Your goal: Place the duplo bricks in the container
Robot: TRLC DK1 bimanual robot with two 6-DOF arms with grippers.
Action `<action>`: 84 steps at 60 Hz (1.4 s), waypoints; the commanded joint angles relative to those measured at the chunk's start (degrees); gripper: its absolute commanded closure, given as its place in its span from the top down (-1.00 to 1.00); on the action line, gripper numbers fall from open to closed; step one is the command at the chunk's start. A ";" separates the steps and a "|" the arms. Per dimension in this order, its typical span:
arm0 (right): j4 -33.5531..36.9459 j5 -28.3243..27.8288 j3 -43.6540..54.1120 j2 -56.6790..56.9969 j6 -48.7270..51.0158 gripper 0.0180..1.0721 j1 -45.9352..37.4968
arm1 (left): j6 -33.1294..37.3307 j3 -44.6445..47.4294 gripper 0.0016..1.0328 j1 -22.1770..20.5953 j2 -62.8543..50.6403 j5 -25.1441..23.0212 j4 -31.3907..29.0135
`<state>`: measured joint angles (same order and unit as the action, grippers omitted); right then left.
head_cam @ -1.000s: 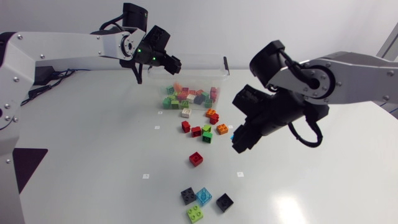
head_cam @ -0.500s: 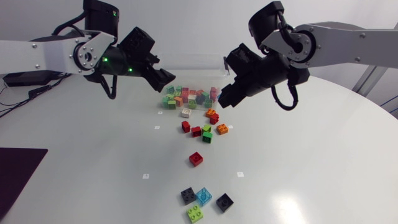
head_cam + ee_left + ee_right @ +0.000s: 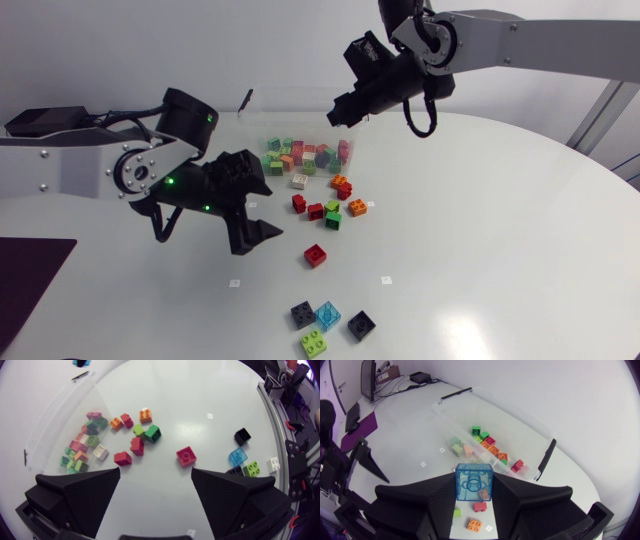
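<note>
Aloft, the right hand (image 3: 474, 487) grips a blue brick (image 3: 474, 480) near the container (image 3: 520, 422).

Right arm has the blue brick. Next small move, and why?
Probably ease the right gripper slightly forward. It is shut on the blue brick, but the container lies mostly ahead of it, with loose bricks beneath, so dropping now might miss.

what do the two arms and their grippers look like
The left arm and right arm have silver-grey to white links with black joints. Thin black cables loop out near each wrist. Small green lights glow on the left arm's wrist joint. The left gripper and right gripper are matte black, each with two broad wedge-shaped fingers that have a finely textured surface.
</note>
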<state>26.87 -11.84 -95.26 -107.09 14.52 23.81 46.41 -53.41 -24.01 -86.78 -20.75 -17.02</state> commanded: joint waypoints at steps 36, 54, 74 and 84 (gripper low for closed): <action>-0.15 -0.64 -21.46 -18.42 -4.24 -0.21 -2.90 | 6.32 11.40 0.91 -10.18 -0.23 0.01 -6.71; 1.69 -0.38 -22.60 -16.57 -4.42 0.93 -3.51 | 9.31 11.84 0.91 -11.94 -0.58 -0.08 -7.07; -1.03 -2.40 -2.47 1.27 -2.40 0.93 -6.23 | 4.74 7.00 0.91 -15.98 -7.00 0.89 -6.98; -2.35 -3.98 6.67 10.41 -1.96 0.93 -9.05 | -2.73 5.77 0.89 -16.33 -7.26 5.20 -6.54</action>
<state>25.19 -15.22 -92.75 -100.27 11.99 15.99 47.68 -45.71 -39.99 -92.97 -16.71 -23.51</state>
